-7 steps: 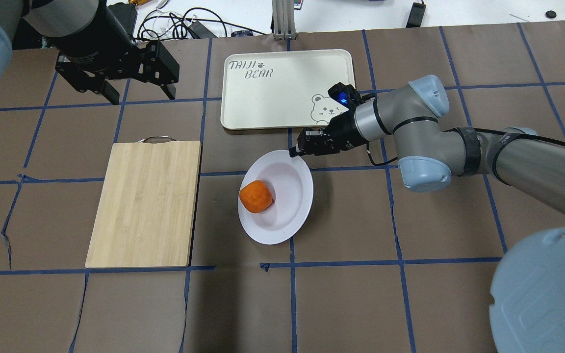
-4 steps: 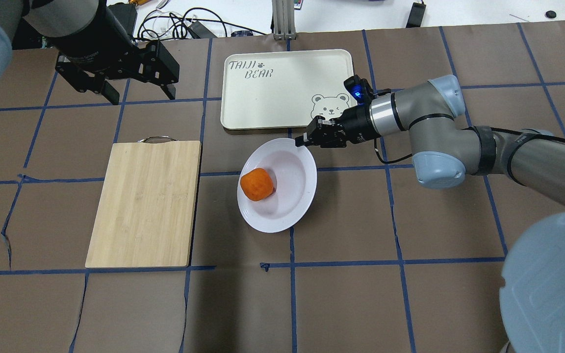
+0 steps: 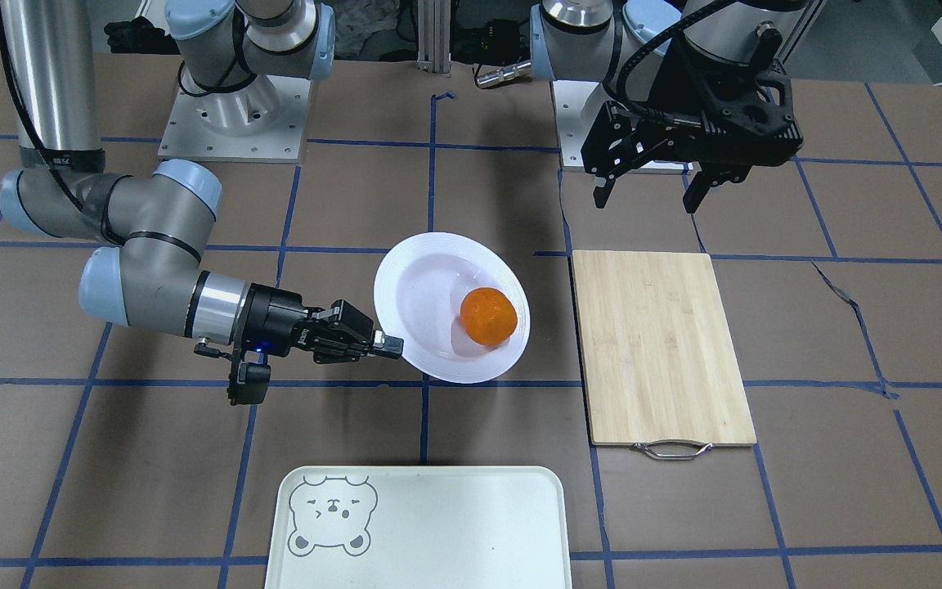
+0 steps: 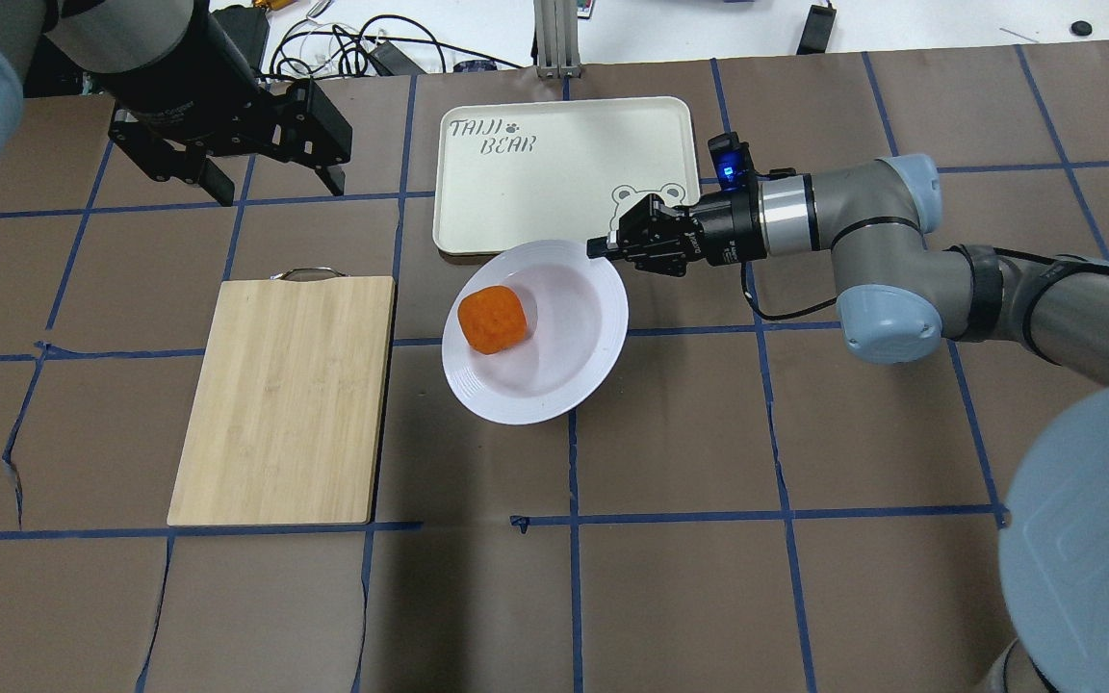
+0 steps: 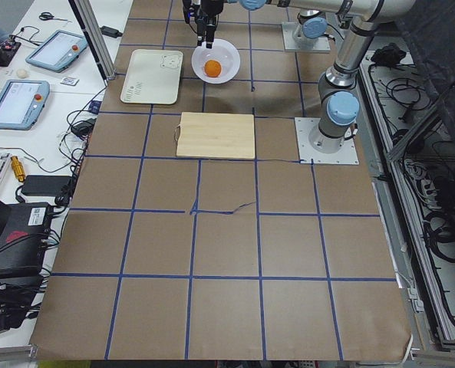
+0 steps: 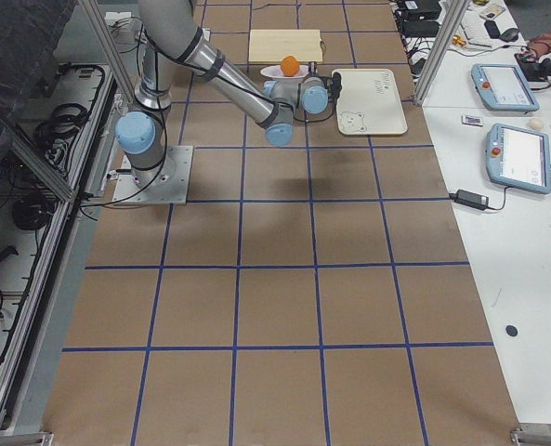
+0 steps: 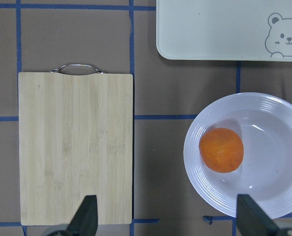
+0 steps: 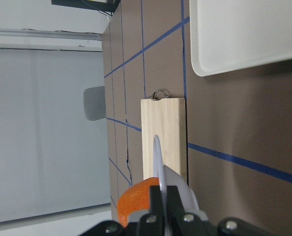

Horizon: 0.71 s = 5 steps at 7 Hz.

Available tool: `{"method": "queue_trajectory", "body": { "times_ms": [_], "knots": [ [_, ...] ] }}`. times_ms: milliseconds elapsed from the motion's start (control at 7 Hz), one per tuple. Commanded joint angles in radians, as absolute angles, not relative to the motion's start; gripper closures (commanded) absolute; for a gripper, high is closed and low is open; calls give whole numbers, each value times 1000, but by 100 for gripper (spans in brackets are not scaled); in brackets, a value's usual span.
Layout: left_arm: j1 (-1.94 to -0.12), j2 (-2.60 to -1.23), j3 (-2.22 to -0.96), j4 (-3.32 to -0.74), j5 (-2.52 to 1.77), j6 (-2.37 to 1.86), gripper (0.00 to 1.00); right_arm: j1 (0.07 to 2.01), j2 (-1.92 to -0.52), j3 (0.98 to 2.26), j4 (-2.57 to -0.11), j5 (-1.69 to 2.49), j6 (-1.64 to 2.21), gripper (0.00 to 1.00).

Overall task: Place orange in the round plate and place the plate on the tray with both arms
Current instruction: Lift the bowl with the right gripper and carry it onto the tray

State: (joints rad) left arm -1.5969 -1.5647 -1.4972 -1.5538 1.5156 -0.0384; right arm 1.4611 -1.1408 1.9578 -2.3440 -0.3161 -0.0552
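Observation:
The orange [image 4: 492, 320] lies in the round plate [image 4: 574, 327], on the side toward the cutting board. My right gripper [image 4: 603, 248] is shut on the plate's rim at the tray side and holds it slightly tilted, its far rim overlapping the tray's near edge in the overhead view. The right wrist view shows the plate [image 8: 157, 157] edge-on between the fingers, with the orange [image 8: 136, 202] behind. The cream tray [image 4: 554, 164] with a bear face lies just beyond. My left gripper [image 4: 275, 185] hangs open and apart, high over the table's far left.
A bamboo cutting board [image 4: 285, 399] with a metal handle lies left of the plate. Cables and gear sit past the table's far edge. Both arm bases [image 3: 234, 114] stand at the robot's side. Blue tape lines cross the brown table cover.
My right gripper has carried the plate away from the robot toward the tray. The orange has moved with the plate, still on the cutting-board side. The left arm has not moved.

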Motion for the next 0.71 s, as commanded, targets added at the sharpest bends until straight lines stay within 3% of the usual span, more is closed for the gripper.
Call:
{"method": "queue_trajectory", "body": {
  "times_ms": [0, 571],
  "knots": [
    [-1597, -1565, -1497, -1554, 1516, -38, 0, 1433, -1115, 1910, -2341, -255, 10, 100],
    [-1597, -1565, -1497, -1554, 1516, -38, 0, 1419, -927, 1636, -2332, -172, 64, 100]
  ]
}}
